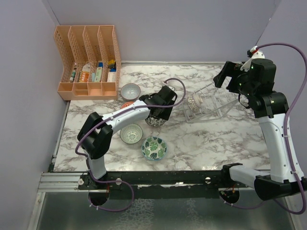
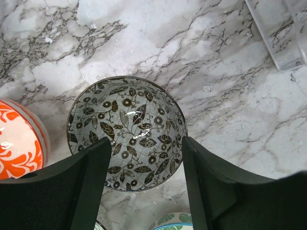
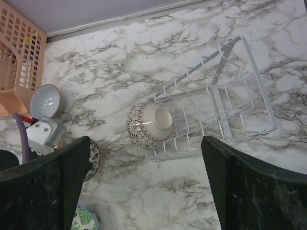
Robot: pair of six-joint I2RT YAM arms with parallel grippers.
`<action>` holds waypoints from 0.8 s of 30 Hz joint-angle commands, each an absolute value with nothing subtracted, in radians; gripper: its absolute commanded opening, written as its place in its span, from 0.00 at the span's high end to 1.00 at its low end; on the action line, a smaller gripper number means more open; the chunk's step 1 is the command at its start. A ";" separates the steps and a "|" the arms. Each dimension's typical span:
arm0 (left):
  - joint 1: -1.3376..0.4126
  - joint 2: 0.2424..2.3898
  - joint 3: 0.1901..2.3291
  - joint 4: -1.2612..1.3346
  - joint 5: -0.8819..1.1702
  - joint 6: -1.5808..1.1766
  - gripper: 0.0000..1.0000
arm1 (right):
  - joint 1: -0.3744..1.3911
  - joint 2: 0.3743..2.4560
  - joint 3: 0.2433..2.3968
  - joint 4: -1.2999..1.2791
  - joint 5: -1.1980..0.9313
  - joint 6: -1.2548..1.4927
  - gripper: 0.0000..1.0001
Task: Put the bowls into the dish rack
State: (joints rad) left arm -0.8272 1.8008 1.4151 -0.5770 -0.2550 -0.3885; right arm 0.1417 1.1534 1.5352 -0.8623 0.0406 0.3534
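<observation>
1 of 6 done: one brown-patterned bowl (image 3: 148, 125) sits in the dish rack (image 3: 216, 96), toward the tabletop (image 1: 216, 139)'s far edge. Five lie loose to its left. Left gripper (image 2: 146, 151) is spread over the dark floral bowl (image 2: 127, 124). Right gripper (image 3: 145, 148) is spread wide and empty.

The tabletop (image 1: 230, 139) is white marble pattern with grey veins. Plain lavender walls box it in: a back wall (image 1: 168, 28), a left wall (image 1: 24, 96) and a right wall (image 1: 295, 19). An orange organiser (image 1: 88, 62) with four slots stands in the back left corner, small items inside. A metal rail (image 1: 60, 181) runs along the near edge. The light is soft and even.
</observation>
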 commanded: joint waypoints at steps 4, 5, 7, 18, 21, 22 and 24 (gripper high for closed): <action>-0.823 1.753 1.427 -0.528 -0.129 -0.283 0.35 | 0.134 1.129 1.529 -0.857 0.069 0.337 0.00; -0.826 1.740 1.400 -0.507 -0.093 -0.271 0.35 | 0.135 1.129 1.530 -0.857 0.068 0.336 0.00; -0.829 1.715 1.345 -0.462 -0.023 -0.252 0.35 | 0.135 1.127 1.528 -0.858 0.072 0.336 0.00; -0.837 1.794 1.262 -0.362 0.016 -0.177 0.40 | 0.135 1.129 1.524 -0.859 0.069 0.340 0.00; -0.838 1.833 1.282 -0.356 -0.009 -0.163 0.42 | 0.135 1.131 1.530 -0.862 0.074 0.337 0.00; -0.839 1.843 1.287 -0.356 -0.027 -0.158 0.43 | 0.135 1.131 1.532 -0.863 0.075 0.336 0.00; -0.839 1.859 1.296 -0.360 -0.063 -0.158 0.47 | 0.135 1.128 1.533 -0.864 0.082 0.333 0.00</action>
